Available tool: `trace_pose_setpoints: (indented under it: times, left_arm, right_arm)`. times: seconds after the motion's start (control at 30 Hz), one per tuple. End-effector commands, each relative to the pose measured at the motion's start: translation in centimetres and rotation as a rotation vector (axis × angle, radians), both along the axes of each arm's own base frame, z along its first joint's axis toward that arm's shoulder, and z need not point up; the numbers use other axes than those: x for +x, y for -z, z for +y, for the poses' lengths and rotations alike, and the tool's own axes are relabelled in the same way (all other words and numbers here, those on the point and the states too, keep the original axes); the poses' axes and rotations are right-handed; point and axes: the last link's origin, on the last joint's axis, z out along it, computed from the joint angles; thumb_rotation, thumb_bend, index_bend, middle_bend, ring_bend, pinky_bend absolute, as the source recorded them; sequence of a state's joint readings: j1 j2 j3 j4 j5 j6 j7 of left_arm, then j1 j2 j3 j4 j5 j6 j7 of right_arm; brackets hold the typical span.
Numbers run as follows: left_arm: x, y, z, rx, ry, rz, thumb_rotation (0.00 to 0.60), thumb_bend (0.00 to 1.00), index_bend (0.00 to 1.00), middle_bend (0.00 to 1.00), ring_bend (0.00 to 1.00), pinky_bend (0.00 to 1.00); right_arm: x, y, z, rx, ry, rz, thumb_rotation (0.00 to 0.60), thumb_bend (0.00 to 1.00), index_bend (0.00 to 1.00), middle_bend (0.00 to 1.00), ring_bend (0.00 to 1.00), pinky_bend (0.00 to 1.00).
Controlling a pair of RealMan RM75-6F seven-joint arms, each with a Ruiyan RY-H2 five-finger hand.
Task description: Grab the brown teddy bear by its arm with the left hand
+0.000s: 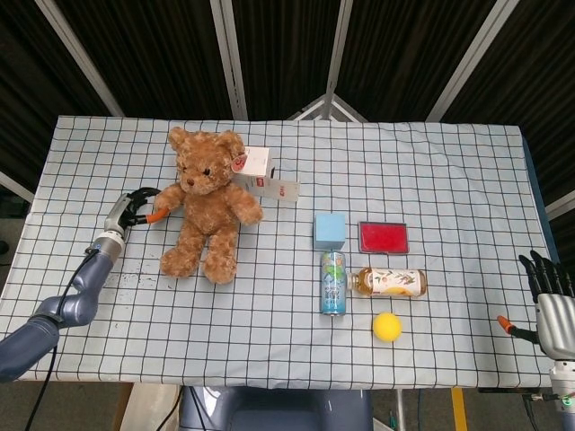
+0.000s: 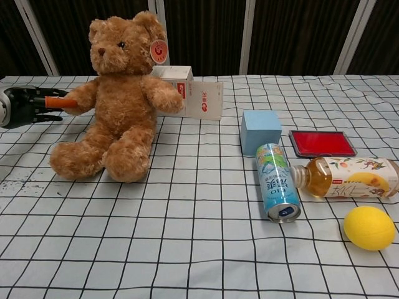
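The brown teddy bear sits upright at the table's left, facing me. Its arm sticks out toward my left hand. That hand lies low over the cloth just left of the paw, fingers apart. Its orange-tipped thumb touches the paw from below, while a dark finger arcs over the paw's end without closing on it. My right hand hangs at the table's near right corner, fingers straight and holding nothing.
A white and red carton stands behind the bear. Mid-table are a blue cube, a red flat box, a lying can, a lying tea bottle and a yellow ball.
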State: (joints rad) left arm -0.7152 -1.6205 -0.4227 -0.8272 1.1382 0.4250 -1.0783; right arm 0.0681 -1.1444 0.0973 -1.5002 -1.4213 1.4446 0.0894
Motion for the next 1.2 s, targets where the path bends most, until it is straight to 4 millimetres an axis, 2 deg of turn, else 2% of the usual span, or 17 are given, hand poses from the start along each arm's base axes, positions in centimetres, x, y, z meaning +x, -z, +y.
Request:
trace_pose_setpoints:
  times: [0.03,0.33,0.7,1.2]
  left_arm:
    - [0.1,0.0,0.0,-0.001,0.003,0.006,0.6,0.46,0.39,0.27,0.0,0.0]
    - [0.1,-0.2,0.2,0.033,-0.011,-0.008,0.6,0.51,0.42,0.31,0.0,0.0]
    - [1.1,-0.3,0.8,0.075,0.005,0.004,0.6,0.58,0.43,0.34,0.0,0.0]
    - [4.1,-1.9,1.0,0.122,0.066,-0.014,0.6,0.58,0.43,0.34,0.0,0.0]
  right_arm:
    - [0.0,0.0,0.0,0.0,0.001,-0.001,0.6,0.13,0.05,0.02,0.0,0.0]
    - [0.0,0.0,0.0,0.001,0.004,-0.004,0.6,0.13,0.05,0.02,0.0,0.0]
    - [0.1,0.1,0.0,0.004,0.004,-0.005,0.6,0.13,0.05,0.02,0.0,0.0]
    - [0.2,0.2,0.1,0.011,0.006,-0.006,0.6,0.13,0.05,0.02,0.0,0.0]
